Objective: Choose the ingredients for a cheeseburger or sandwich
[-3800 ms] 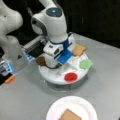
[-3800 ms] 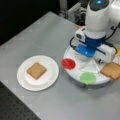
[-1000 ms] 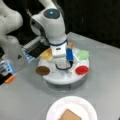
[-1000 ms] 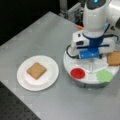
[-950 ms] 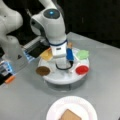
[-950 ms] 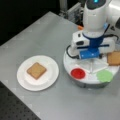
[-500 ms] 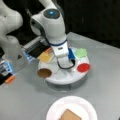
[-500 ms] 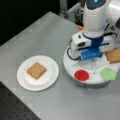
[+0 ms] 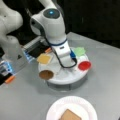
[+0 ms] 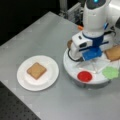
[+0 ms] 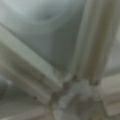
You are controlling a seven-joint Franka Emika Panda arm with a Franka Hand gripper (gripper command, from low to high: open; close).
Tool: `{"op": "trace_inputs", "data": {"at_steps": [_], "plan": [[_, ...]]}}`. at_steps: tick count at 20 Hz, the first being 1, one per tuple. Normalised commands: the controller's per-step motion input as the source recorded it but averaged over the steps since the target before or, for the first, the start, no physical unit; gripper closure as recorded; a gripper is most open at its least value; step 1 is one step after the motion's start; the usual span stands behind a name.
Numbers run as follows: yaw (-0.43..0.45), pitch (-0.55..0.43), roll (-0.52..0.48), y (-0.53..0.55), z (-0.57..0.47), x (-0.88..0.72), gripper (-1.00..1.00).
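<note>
My gripper is low over the middle of the round white tray, near where its dividers meet. The wrist view shows only those pale ribs crossing close below me, and no food. My arm hides the fingertips in both front views, so I cannot tell whether they are released or clenched, or whether they grasp anything.

Going left to right in a front view, the bread slice comes first. It lies flat on the white plate, well apart from me at about eight o'clock. It is a tan-brown square turned like a diamond, with nothing stacked on it, so by my reading the sandwich is only one layer so far.

Next, the red disc sits in the tray section at about six o'clock from my gripper, close by. The green piece lies at four o'clock, and a second bread slice rests at three o'clock, just beside my wrist.

In a front view the round, dark brown patty lies flat in its own section at the tray's left edge. The yellow-tan cheese square is just above it. Neither touches me.
</note>
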Motion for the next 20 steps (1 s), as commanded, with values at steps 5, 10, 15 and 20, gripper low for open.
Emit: {"op": "trace_inputs", "data": {"at_steps": [5,10,15,20], "plan": [[0.332,0.027,0.003,-0.12,0.05,-0.01,-1.00],[0.329,0.039,-0.012,-0.09,0.05,0.00,-1.00],[0.234,0.065,0.003,-0.09,0.06,0.00,-1.00],[0.179,0.070,0.000,-0.09,0.07,0.00,-1.00]]}}
